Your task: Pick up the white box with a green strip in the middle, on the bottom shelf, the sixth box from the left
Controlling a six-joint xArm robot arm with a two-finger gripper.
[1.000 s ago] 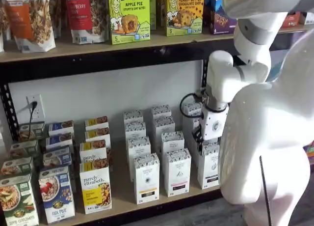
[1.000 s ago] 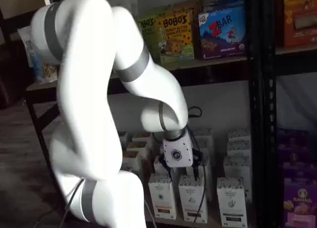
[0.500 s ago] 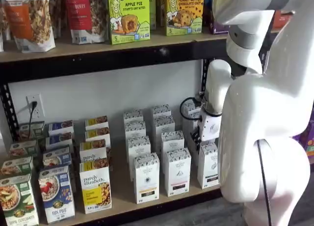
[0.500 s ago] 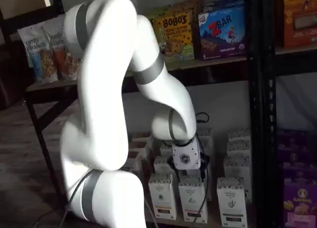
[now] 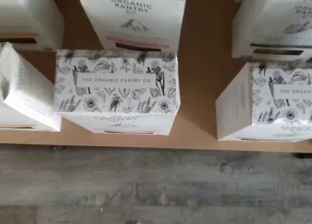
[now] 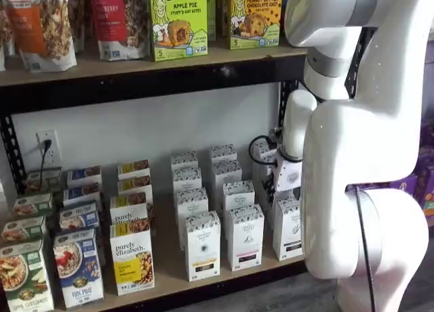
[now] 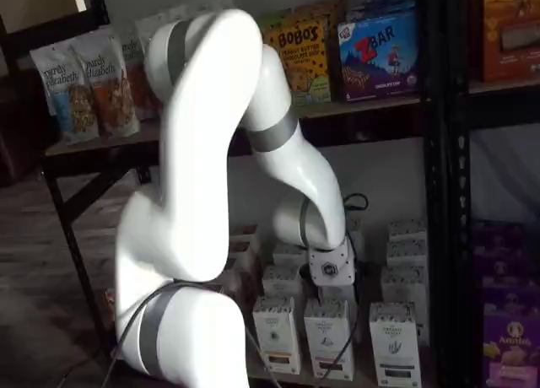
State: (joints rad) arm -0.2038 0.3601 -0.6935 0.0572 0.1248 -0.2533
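The white box (image 6: 289, 229) is a tall carton with a speckled top and a dark strip low on its front. It stands at the right end of the front row on the bottom shelf (image 6: 166, 268), partly behind my arm. It also shows in a shelf view (image 7: 394, 342). In the wrist view it appears to be the box (image 5: 275, 100) beside the centred one (image 5: 116, 87). My gripper (image 6: 277, 192) hangs above the column to the left of this one, also seen in a shelf view (image 7: 332, 288). Its fingers are dark and side-on, so no gap can be read.
Two more columns of like white cartons (image 6: 202, 245) stand to the left, with "purely elizabeth" cereal boxes (image 6: 132, 258) beyond. A black upright (image 7: 439, 236) and purple boxes (image 7: 506, 337) lie to the right. The upper shelf (image 6: 135, 71) overhangs. Grey floor (image 5: 156, 185) lies before the shelf edge.
The arm's upper links have swung over and upright. The gripper has shifted slightly sideways along the white cartons and come down a little. No box has moved.
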